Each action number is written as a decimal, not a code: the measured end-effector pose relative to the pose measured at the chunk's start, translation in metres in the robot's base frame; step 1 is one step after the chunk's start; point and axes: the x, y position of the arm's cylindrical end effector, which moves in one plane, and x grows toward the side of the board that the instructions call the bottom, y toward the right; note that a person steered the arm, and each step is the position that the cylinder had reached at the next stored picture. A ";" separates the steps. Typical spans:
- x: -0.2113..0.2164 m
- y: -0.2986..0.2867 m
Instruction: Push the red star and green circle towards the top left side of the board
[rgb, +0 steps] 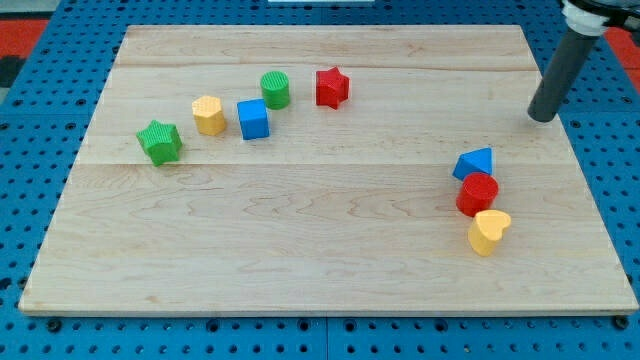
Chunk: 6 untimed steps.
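The red star (332, 87) sits near the top middle of the wooden board (320, 250). The green circle (276, 89) stands just to its left, a small gap between them. My tip (541, 117) rests on the board near the right edge, far to the right of the red star and above the blue triangle (475, 162). It touches no block.
A blue cube (254, 119), a yellow hexagon (208, 114) and a green star (160, 141) trail down-left from the green circle. At the right, the blue triangle, a red cylinder (478, 193) and a yellow heart (489, 231) stand in a column.
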 end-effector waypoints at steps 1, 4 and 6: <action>0.013 -0.030; 0.030 -0.177; 0.014 -0.237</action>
